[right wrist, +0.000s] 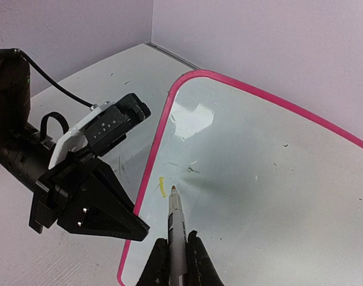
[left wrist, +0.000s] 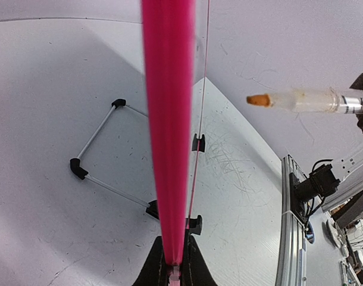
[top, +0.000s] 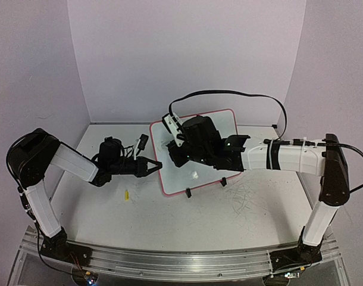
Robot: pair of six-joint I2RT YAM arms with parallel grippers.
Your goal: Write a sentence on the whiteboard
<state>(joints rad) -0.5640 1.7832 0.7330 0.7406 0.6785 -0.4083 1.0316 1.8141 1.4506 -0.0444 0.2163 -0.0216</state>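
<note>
Nearest us, the surface (top: 169, 220) carries grey scribbles and a small yellow bit (top: 127, 194). Further in, our left tool (top: 155, 166) is clamped on the pink left rim of the whiteboard (top: 226, 122), which stands tilted on its wire stand (left wrist: 98, 131) mid-surface. Our right tool (right wrist: 177, 253) is closed around a marker (right wrist: 175, 217). Its tip sits beside a short yellow stroke (right wrist: 162, 187) near that rim and looks just off the face. We judge the sentence barely begun. Pressing hard could rock the board on its stand or twist it in the thin rim grip, skewing letters. A leftward stroke could strike the left tool. Pale ink on gloss may skip unnoticed.
</note>
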